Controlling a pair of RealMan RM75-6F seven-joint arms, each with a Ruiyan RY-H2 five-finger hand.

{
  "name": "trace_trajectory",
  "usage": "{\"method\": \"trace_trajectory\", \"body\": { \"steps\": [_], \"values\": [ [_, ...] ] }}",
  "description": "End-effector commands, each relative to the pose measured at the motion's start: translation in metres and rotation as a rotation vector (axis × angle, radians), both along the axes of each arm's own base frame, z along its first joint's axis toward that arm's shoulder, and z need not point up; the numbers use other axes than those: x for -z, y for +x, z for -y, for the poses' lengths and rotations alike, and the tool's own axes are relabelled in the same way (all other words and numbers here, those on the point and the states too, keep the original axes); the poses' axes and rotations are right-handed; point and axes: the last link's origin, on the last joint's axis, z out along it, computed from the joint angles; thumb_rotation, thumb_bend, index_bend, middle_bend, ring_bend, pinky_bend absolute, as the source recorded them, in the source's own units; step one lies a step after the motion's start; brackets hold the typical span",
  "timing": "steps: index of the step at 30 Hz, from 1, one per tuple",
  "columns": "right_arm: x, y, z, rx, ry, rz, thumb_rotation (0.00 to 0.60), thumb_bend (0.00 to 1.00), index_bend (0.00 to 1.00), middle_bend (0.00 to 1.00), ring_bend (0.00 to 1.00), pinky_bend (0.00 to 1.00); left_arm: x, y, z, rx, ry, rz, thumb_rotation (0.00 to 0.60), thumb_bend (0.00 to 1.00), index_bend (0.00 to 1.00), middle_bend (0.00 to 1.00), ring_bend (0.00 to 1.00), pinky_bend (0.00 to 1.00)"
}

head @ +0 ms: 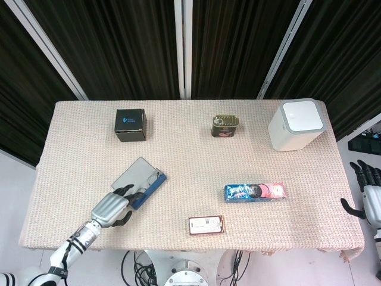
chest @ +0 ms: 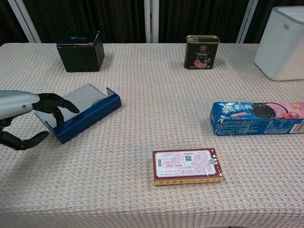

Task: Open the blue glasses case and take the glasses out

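Blue glasses case (chest: 88, 118) on beige waffle-textured tablecloth (chest: 142, 123).

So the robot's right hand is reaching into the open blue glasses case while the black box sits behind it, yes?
Not quite: it is the left hand, not the right, whose fingers reach over the open blue glasses case, as the head view shows. The right hand hangs off the table's right edge. The black box does sit behind the case.
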Motion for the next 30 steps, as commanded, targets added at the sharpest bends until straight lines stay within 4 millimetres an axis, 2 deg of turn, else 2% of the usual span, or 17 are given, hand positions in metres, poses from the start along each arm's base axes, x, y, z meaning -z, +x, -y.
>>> {"method": "trace_trajectory", "body": {
  "steps": [1,8,15,19,24,30],
  "values": [
    [0.000,0.000,0.000,-0.001,0.001,0.000,0.600,0.24,0.00,0.00,0.00,0.00,0.003,0.007,0.003,0.009,-0.023,0.021,0.600,0.55,0.14,0.34,0.04,0.19],
    [0.001,0.001,0.000,-0.006,0.003,0.001,0.600,0.24,0.00,0.00,0.00,0.00,0.014,0.029,0.005,0.060,-0.078,0.062,0.600,0.55,0.13,0.35,0.05,0.20],
    [-0.001,0.000,-0.001,-0.003,-0.002,0.000,0.600,0.24,0.00,0.00,0.00,0.00,0.003,0.056,-0.020,0.147,0.065,0.112,0.600,0.55,0.13,0.31,0.06,0.21],
    [0.000,0.000,0.000,-0.004,0.002,0.001,0.600,0.24,0.00,0.00,0.00,0.00,0.006,0.074,-0.034,0.196,0.082,0.143,0.600,0.55,0.13,0.31,0.06,0.21],
    [0.001,0.001,0.001,-0.007,0.002,0.003,0.600,0.24,0.00,0.00,0.00,0.00,0.026,0.079,-0.055,0.170,0.034,0.099,0.600,0.55,0.13,0.30,0.06,0.20],
    [-0.003,-0.001,0.000,0.001,-0.010,0.002,0.600,0.24,0.00,0.00,0.00,0.00,0.043,0.078,-0.066,0.161,0.020,0.040,0.600,0.55,0.12,0.27,0.03,0.16]
  ]
}}
